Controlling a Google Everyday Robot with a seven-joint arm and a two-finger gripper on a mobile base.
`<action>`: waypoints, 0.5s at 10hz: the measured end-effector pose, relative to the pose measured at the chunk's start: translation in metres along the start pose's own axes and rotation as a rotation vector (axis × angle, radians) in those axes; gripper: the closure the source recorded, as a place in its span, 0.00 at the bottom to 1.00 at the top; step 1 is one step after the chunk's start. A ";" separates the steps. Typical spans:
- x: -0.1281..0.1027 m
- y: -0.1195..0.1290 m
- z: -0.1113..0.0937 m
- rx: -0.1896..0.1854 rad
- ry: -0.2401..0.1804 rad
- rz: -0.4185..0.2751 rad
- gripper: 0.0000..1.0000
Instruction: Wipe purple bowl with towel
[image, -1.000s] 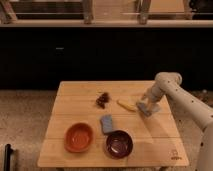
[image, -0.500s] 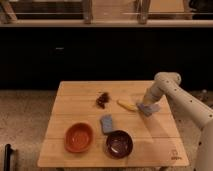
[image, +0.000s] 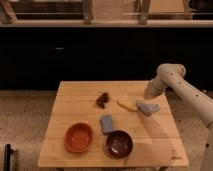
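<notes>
- Your gripper (image: 149, 95) hangs over the right rear part of the table, just above the grey towel (image: 148, 107). You cannot tell how wide it stands, but it does not grip the cloth.
- The purple bowl (image: 119, 144) sits well apart from it, near the front edge and beside an orange bowl (image: 79, 137).
- The wooden table (image: 160, 147) stands on speckled floor (image: 25, 125) before dark cabinets (image: 60, 55).

Light wooden table (image: 162, 145) carries: round orange bowl (image: 78, 137) front left, dark purple bowl (image: 119, 144) beside it, blue-grey rectangular pad (image: 106, 123) just behind, dark reddish clump (image: 102, 99), yellow oblong item (image: 126, 104), crumpled grey-blue towel (image: 147, 107) right. Gripper (image: 149, 93) just above towel.
</notes>
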 end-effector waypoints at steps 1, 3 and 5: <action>0.001 0.001 -0.002 -0.006 -0.002 0.003 0.54; 0.003 0.005 0.010 -0.025 -0.008 0.010 0.33; 0.007 0.012 0.034 -0.043 -0.013 0.017 0.21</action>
